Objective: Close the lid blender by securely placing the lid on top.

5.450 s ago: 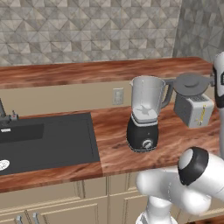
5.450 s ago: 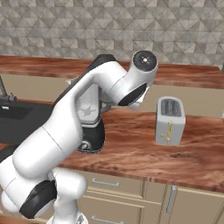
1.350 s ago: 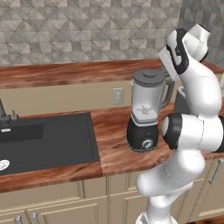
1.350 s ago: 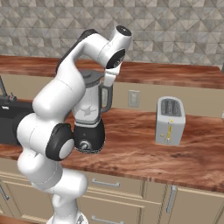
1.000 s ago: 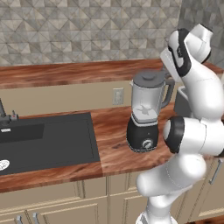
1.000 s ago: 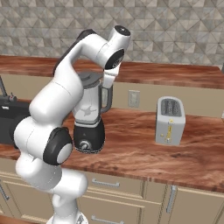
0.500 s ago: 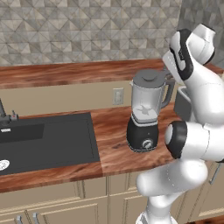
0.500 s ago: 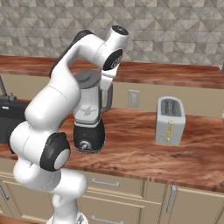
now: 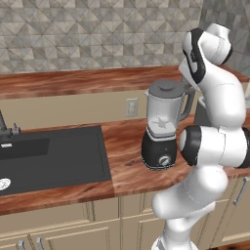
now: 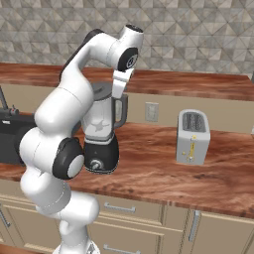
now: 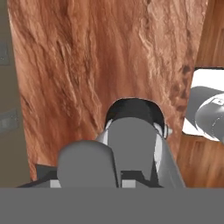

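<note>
Left base view: blender (image 9: 162,131) stands on the table (image 9: 124,146), near its middle, just right of the sink (image 9: 53,156). The lid (image 9: 166,88) sits level on the jar mouth, knob up. The white arm is to the right of the jar handle and covers most of the toaster (image 9: 201,113); just a dark sliver of it shows. Wall outlet (image 9: 131,107) is behind the blender. There is bare wood in front of the blender up to the table edge.

Right base view: the arm hides the blender's left side and part of the lid; the rest of the lid shows at the jar top. The hand (image 10: 117,92) points down right at the jar's rim by the handle. Its fingers are too blocked to make out, so whether it is spread, pressed together or pinching the lid cannot be told. The toaster stands whole here, well apart to the right, with open table between.

Hand view: looking straight down. Blurry grey rounded shapes fill the lower middle; lid and jar cannot be told apart. The blender's black base peeks out beyond them. The robot's own white base is cut off at the right edge.
</note>
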You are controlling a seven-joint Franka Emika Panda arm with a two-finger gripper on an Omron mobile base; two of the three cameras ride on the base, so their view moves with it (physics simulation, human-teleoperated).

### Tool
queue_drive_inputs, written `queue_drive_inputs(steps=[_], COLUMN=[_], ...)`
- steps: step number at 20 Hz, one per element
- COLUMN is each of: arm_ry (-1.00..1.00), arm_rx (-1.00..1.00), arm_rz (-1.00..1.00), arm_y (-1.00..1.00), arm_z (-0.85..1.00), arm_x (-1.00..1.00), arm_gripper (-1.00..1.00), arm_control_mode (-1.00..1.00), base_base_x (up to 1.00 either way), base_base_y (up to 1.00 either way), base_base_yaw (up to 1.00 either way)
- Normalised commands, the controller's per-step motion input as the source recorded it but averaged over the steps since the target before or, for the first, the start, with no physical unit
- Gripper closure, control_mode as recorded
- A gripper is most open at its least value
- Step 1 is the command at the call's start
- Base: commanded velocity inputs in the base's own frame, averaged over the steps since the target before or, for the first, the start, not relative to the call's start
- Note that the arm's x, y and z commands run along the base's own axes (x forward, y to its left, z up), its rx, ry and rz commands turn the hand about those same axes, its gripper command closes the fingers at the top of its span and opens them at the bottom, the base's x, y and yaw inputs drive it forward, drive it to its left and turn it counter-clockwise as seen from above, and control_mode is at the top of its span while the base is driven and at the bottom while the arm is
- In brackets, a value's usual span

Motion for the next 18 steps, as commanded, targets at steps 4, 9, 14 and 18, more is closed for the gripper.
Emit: queue_drive_inputs(steps=[4,9,14,18], arm_ry=[0.07,0.00,-0.01,-0.08], arm_rx=[-0.02,-0.01,0.00,0.00], arm_rz=[0.00,0.00,0.00,0.00], arm_y=[0.09,0.17,0.00,0.01], arm_z=[-0.36,-0.17,-0.01,0.00], arm_x=[-0.13,-0.21,-0.02,0.00], arm_gripper=[-1.00,-1.00,-1.00,-1.00], arm_control_mode=[-1.00,-1.00,-1.00,-1.00], base_base_x=[0.00,0.00,0.00,0.00], base_base_y=[0.00,0.00,0.00,0.00], base_base_yaw=[0.00,0.00,0.00,0.00])
